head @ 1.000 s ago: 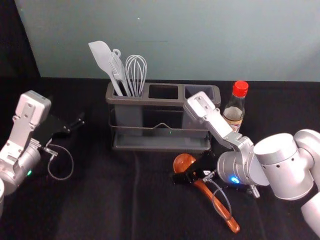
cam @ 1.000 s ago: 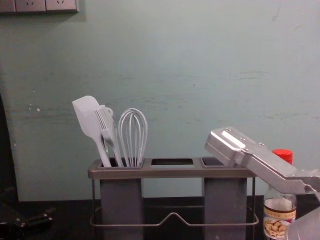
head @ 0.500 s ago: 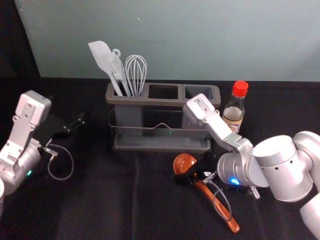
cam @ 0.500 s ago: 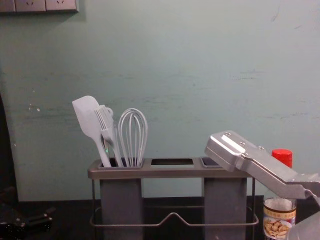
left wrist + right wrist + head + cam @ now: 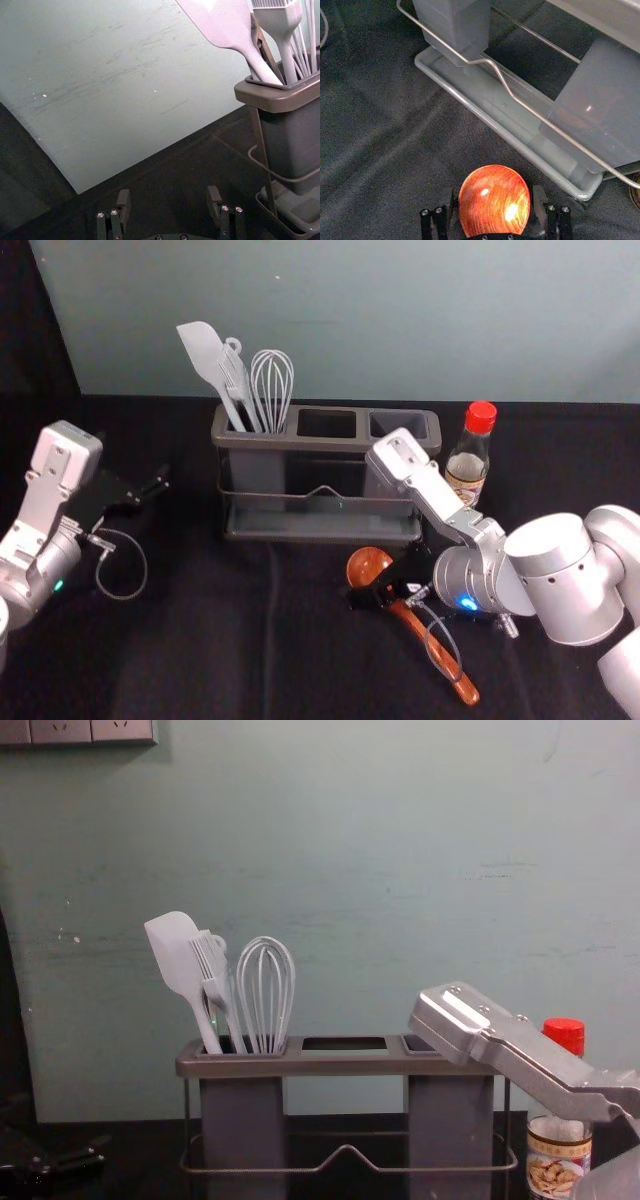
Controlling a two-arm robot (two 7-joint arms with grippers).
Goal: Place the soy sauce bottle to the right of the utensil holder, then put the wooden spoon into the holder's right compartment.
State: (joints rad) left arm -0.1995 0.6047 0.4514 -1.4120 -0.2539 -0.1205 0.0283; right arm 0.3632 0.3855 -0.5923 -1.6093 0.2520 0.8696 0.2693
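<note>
Wooden spoon [image 5: 437, 657] lies diagonally on black cloth [image 5: 200, 640], handle near-right; right gripper [image 5: 380, 585] wide open around bowl; left gripper [image 5: 152, 488] far left; pale wall [image 5: 400, 320] behind.

Right arm [image 5: 560, 570]: one, bent, reaching inward from the head view's right edge; blue light [image 5: 469, 601] near the wrist. Right gripper [image 5: 368, 593]: low, just right of centre, fingers [image 5: 538, 200] spread. Left arm [image 5: 45, 490]: one, parked at the left edge (green light [image 5: 59, 585] lit). Left gripper [image 5: 150, 490]: angled inward, fingers [image 5: 214, 200] wide apart.
</note>
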